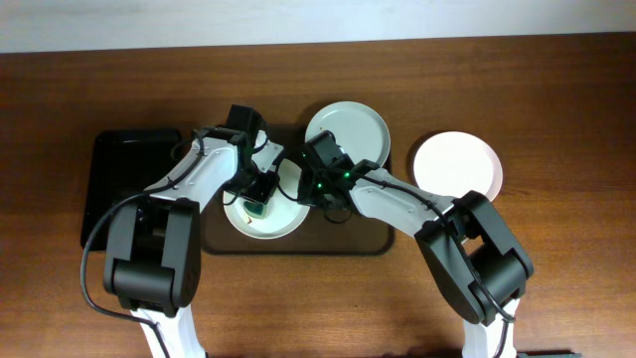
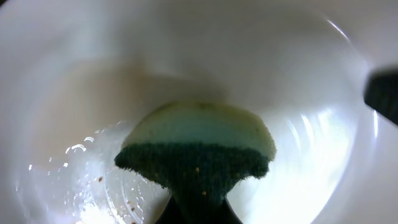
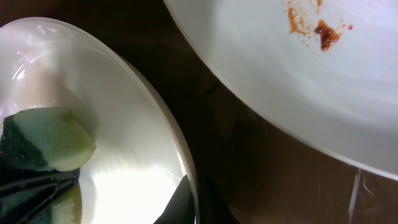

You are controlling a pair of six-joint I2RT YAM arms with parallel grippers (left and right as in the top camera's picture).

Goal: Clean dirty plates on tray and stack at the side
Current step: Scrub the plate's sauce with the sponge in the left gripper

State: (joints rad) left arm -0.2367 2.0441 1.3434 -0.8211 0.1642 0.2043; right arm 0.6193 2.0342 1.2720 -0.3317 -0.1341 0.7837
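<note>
One plate [image 1: 278, 221] lies on the left of the dark brown tray [image 1: 348, 239]. My left gripper [image 1: 256, 204] is shut on a green and yellow sponge [image 2: 196, 146] pressed onto this plate's wet inside [image 2: 298, 74], where small brown specks show. My right gripper [image 1: 316, 189] is shut on that plate's right rim [image 3: 186, 168], one finger inside and one outside. A second plate [image 1: 346, 134] lies at the tray's back, with red-brown smears [image 3: 323, 31]. A third plate [image 1: 457, 164] lies on the table, right of the tray.
A smaller glossy black tray [image 1: 129, 189] lies left of the brown tray, under the left arm. Both arms cross over the brown tray. The wooden table runs round all sides.
</note>
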